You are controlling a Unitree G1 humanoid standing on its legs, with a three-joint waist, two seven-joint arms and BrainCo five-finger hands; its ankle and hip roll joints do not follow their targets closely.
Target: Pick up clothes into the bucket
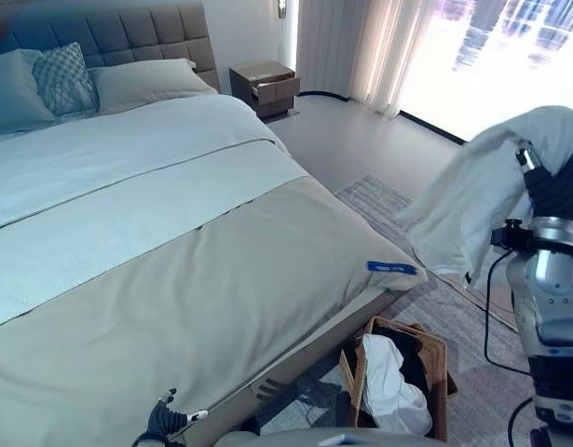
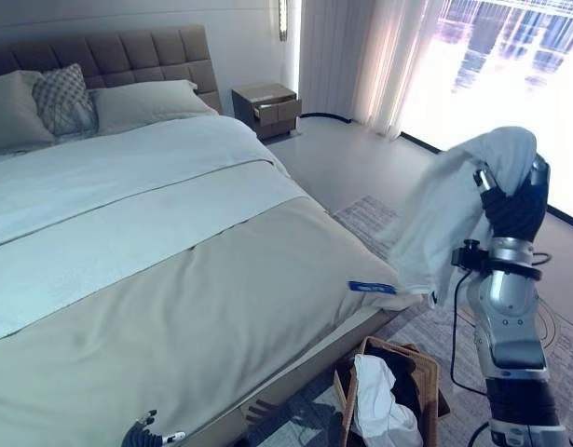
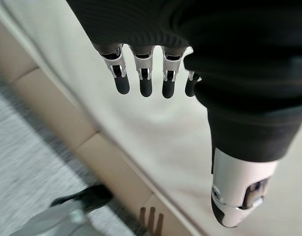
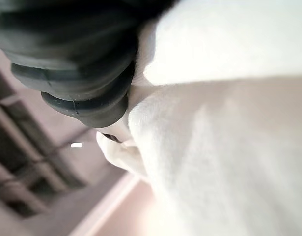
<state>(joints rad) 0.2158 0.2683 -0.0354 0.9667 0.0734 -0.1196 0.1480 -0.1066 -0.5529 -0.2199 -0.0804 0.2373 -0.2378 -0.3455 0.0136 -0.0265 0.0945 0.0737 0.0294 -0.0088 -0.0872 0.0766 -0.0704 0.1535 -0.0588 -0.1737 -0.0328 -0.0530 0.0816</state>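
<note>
A white garment (image 1: 482, 191) hangs in the air to the right of the bed's foot corner, draped over my raised right hand (image 1: 554, 191), whose dark cover shows beneath the cloth. In the right wrist view the same white garment (image 4: 224, 147) lies right against the hand's cover. Below and to the left of it, a brown woven basket (image 1: 433, 346) stands on the floor by the bed, holding a white piece of clothing (image 1: 393, 377) and dark clothing (image 1: 418, 361). My left hand (image 1: 161, 424) hovers low over the bed's near edge, fingers (image 3: 141, 78) straight and holding nothing.
The large bed (image 1: 174, 261) with a beige cover fills the left; a blue tag (image 1: 391, 267) hangs in the air in front of its foot corner. A grey rug (image 1: 388, 200) lies under the basket. A nightstand (image 1: 265, 86) with an open drawer stands by the headboard, and curtains (image 1: 361, 47) hang at the window.
</note>
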